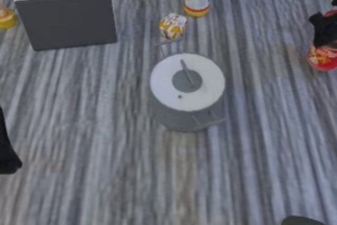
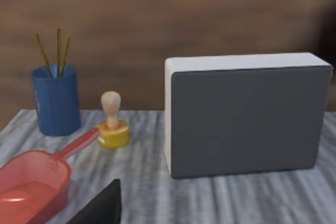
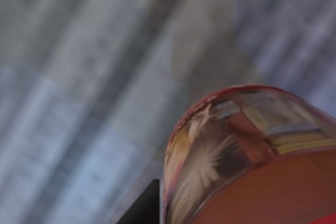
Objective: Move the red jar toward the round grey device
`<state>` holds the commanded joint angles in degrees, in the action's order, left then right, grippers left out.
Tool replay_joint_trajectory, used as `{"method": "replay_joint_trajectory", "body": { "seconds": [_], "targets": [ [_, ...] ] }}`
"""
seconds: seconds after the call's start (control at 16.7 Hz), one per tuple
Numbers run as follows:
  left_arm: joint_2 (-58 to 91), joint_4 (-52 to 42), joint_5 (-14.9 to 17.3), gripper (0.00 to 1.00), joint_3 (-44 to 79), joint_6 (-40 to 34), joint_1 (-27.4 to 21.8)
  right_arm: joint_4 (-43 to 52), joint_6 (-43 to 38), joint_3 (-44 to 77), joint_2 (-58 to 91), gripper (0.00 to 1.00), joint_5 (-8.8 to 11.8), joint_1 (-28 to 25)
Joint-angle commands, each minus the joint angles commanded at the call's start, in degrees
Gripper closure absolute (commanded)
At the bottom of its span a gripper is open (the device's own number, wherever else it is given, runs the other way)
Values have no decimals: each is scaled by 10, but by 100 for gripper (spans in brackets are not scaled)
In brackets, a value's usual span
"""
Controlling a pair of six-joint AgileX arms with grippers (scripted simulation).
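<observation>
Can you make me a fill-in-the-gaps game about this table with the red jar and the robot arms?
1. The red jar sits near the table's ____ edge in the top view.
2. The round grey device has a ____ ring on top.
3. The right pincer is at the red ____.
4. Beside the grey box, the blue cup holds thin ____.

Missing words: right; white; jar; sticks

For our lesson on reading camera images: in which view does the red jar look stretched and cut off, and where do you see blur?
Right wrist view: the red jar fills the corner, stretched and cropped, with the table behind it smeared. Top view: the jar sits cut by the right edge beneath the right end effector. Left wrist view: the wall behind the grey box is soft.
</observation>
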<state>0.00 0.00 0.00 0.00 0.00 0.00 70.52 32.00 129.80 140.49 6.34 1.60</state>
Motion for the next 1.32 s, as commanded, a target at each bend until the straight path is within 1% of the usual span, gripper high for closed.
{"method": "replay_joint_trajectory", "body": {
  "seconds": [0.3, 0.42, 0.54, 0.9, 1.08, 1.32],
  "targets": [
    [0, 0, 0, 0, 0, 0, 0, 11, 1, -148, -166, 100, 1, -2],
    [0, 0, 0, 0, 0, 0, 0, 15, 2, -190, -209, 100, 1, -2],
    [0, 0, 0, 0, 0, 0, 0, 18, 2, -208, -227, 100, 1, -3],
    [0, 0, 0, 0, 0, 0, 0, 14, -7, -209, -227, 100, 0, -3],
    [0, 0, 0, 0, 0, 0, 0, -3, -64, -225, -229, 100, -12, -27],
    [0, 0, 0, 0, 0, 0, 0, -40, -212, -264, -231, 100, -40, -81]
  ]
}}
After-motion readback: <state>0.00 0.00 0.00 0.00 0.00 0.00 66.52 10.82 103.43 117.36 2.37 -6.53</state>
